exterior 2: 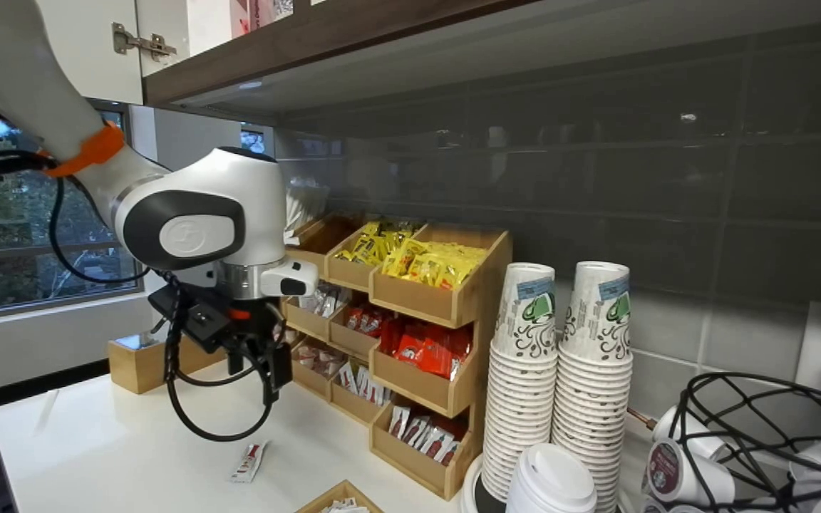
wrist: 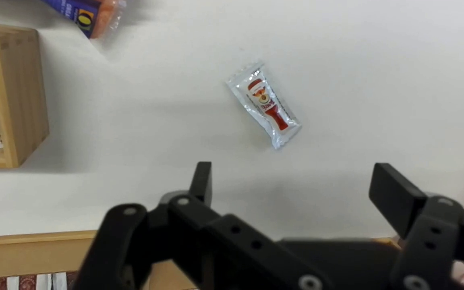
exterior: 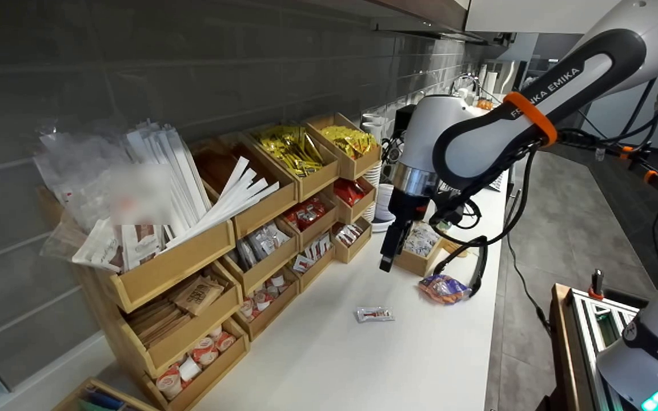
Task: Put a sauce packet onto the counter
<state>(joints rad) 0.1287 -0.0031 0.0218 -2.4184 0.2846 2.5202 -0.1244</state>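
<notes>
Black and two-fingered, the hand (wrist: 290, 186) spans the lower part of the wrist view, its fingertips (wrist: 203, 181) wide apart, with white surface (wrist: 135, 129) visible between them. Just above that gap in the same view, the sauce packet (wrist: 265, 105) lies flat on the surface, slanting from upper left to lower right. It is a small, shiny, pale sachet printed with a red bottle, and it and the hand are apart.

In both exterior views, the hand hangs over the surface at the end of a white and black robot arm (exterior: 477, 154) that wears an orange band (exterior: 532, 117). The sauce packet rests lower down, out in front of a wooden tiered rack (exterior: 183, 262).

The rack's top row holds yellow packets (exterior 2: 432, 263) and a bundle of long white wrapped sticks (exterior: 166, 165). Red packets (exterior 2: 421, 349) sit in the middle row, and small red-and-white cups (exterior: 204, 351) fill a bin in the bottom row.

Near the sauce packet lies a purple and orange bag (exterior: 443, 289), and just beside the bag stands a wooden box (exterior: 417, 264) filled with small white items printed in black. In an exterior view, two tall stacks of patterned paper cups (exterior 2: 535, 320) rise at the end of the rack, with a white lid (exterior 2: 554, 474) just in front of them.
</notes>
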